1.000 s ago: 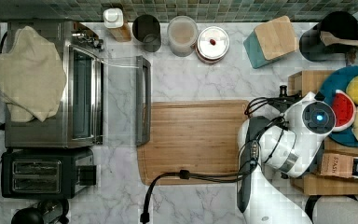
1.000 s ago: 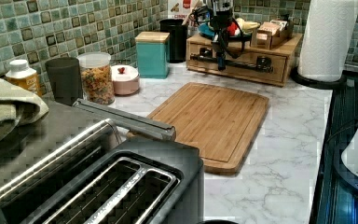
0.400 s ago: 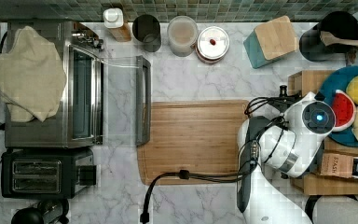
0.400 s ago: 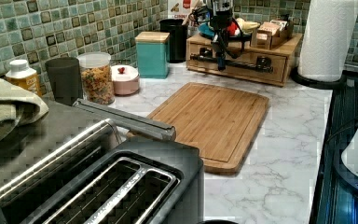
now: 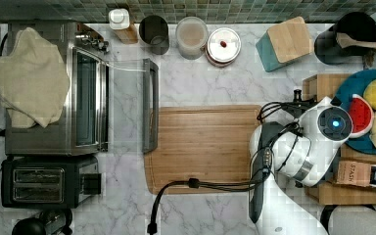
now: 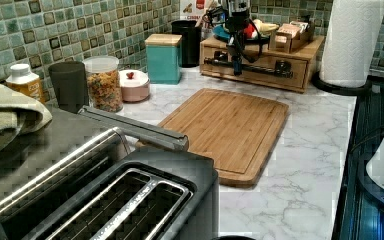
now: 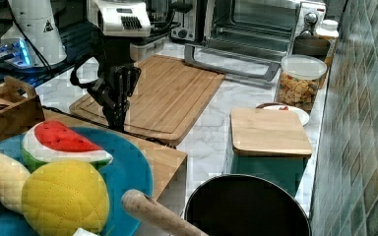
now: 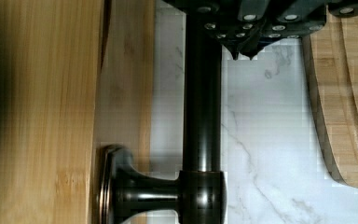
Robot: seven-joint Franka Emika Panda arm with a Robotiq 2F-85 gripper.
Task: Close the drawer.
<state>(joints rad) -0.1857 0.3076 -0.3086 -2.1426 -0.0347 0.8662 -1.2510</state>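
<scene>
On white-veined marble counter (image 6: 300, 150) below green-tiled wall (image 6: 55, 35), bamboo cutting board (image 6: 225, 127).

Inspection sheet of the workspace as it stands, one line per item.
Surface: marble counter, with a cutting board lying in the middle.
Job's things: drawer under the wooden box, its front near flush; fully shut cannot be told. Dark bar handle.
Clutter: toaster oven with its door down, toaster, teal block, paper towel roll, toy fruit plate.
Grippers: gripper down at the handle.
Cables: black cable on the robot's arm, clear of the cutting board.
Surroundings: tiled wall.
</scene>
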